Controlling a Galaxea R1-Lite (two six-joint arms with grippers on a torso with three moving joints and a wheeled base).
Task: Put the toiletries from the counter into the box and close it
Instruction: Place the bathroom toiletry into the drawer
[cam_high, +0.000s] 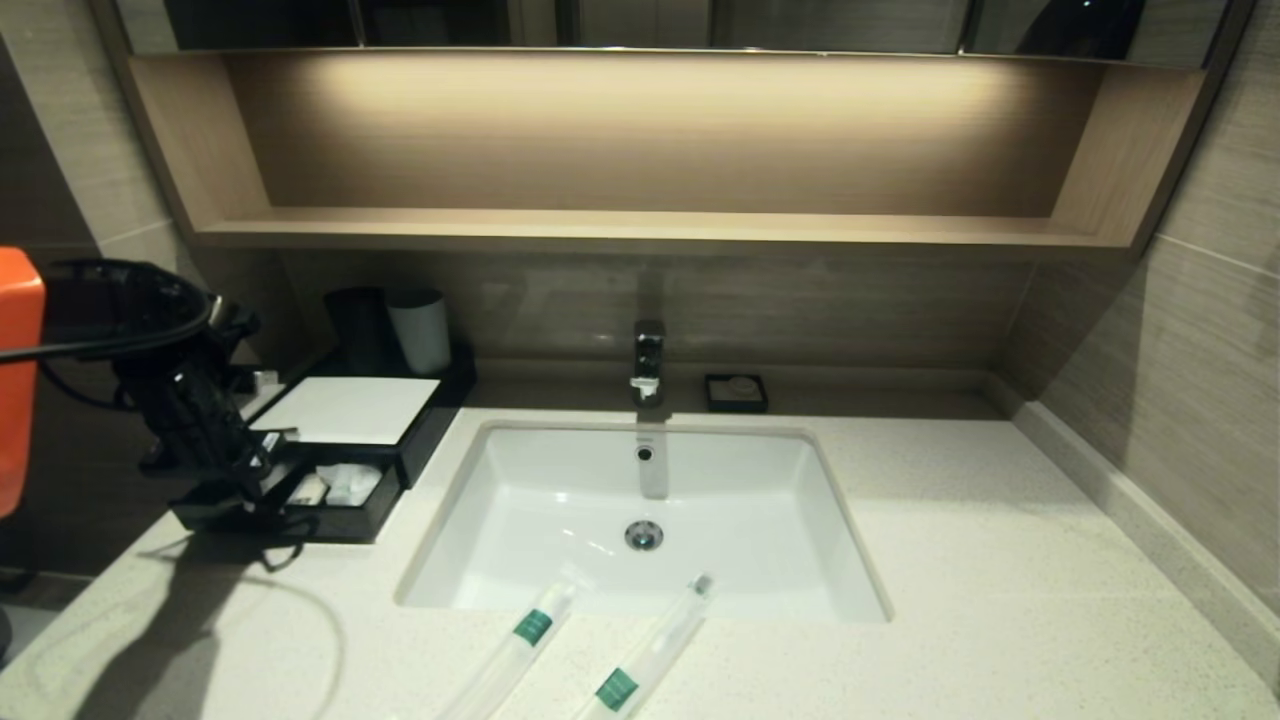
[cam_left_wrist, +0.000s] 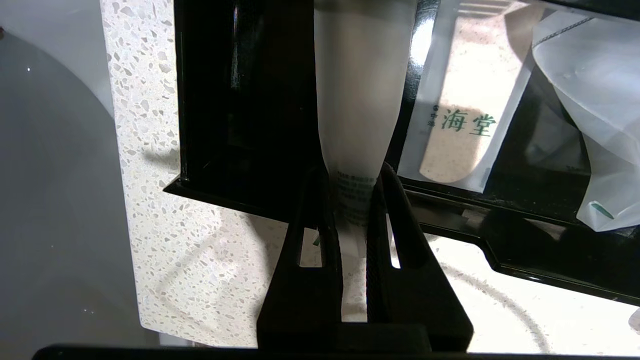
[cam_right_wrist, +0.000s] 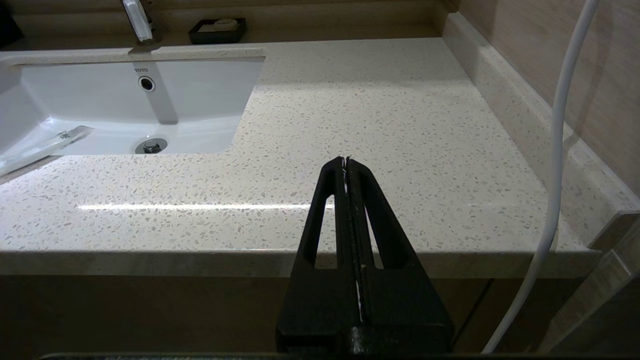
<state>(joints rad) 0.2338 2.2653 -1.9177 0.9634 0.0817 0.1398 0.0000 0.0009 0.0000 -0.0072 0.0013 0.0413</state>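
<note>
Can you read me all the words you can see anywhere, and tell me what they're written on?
"TOTO" stands on the white sink wall above the overflow hole.
"海堂" in green stands on a clear packet lying in the open drawer of the box.
Small grey print on the sleeved item held by the left gripper: too small to read.
Green label bands on the sleeved toiletries: unreadable.

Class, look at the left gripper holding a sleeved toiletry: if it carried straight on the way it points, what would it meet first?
Most likely the open drawer of the box: the left gripper points over its front edge, with the sleeved toiletry already reaching in. Depth is uncertain.
</note>
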